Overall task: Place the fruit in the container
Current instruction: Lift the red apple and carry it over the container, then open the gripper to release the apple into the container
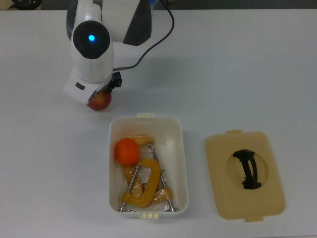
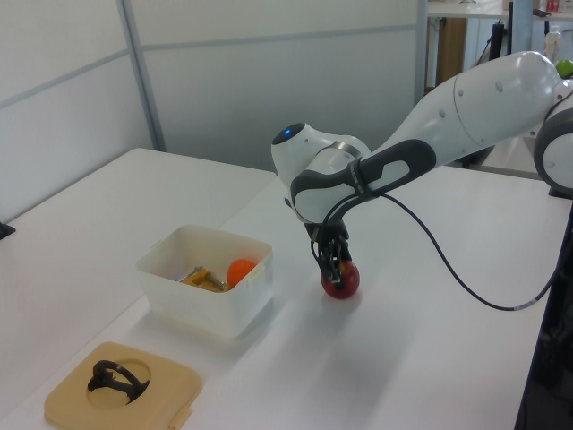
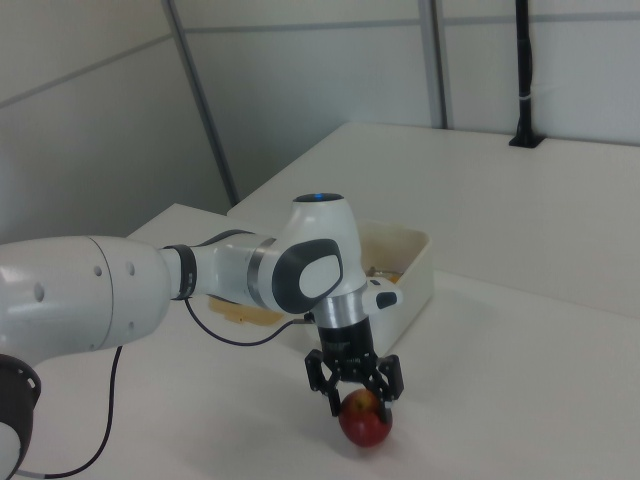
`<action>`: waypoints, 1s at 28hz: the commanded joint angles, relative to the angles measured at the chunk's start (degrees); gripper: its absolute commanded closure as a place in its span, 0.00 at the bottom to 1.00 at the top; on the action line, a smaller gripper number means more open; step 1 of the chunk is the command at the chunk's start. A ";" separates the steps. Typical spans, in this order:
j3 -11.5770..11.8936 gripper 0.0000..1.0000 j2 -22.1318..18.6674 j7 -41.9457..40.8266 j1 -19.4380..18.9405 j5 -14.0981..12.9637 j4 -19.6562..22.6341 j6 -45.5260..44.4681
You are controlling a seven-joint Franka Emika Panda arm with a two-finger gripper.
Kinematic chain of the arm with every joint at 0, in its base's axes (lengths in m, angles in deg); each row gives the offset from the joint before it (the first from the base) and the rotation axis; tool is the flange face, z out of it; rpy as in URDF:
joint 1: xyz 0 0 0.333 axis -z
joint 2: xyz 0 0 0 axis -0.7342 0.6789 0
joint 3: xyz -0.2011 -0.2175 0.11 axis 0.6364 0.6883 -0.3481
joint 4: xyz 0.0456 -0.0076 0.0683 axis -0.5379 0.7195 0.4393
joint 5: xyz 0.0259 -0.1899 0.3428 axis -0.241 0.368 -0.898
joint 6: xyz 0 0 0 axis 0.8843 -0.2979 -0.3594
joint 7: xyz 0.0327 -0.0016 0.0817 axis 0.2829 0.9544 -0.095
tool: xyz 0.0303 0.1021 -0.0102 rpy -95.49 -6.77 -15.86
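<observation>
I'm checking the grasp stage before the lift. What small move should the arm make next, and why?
Probably lift the apple. The gripper is down over it with a finger on either side, the apple sits on the table, and the orange is already in the white tub.

My arm [image 2: 466, 98] is glossy white with dark grey joint bands and a blue light glowing on its wrist. A black cable [image 2: 448, 269] loops along it, and I see a small black claw [image 3: 355, 392].
</observation>
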 commanded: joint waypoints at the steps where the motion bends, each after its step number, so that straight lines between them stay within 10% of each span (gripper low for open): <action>1: -0.20 0.69 -5.30 -0.73 0.36 -0.76 -0.95 0.29; 11: -1.87 0.67 -6.28 9.10 -0.87 -3.84 -8.69 2.04; 22: -5.39 0.64 -2.76 32.57 -2.63 -2.70 -8.95 24.79; 26: -5.48 0.38 -1.09 38.64 -3.51 -0.50 -8.87 27.70; 28: -5.48 0.07 -0.83 40.31 -3.60 0.29 -8.87 27.79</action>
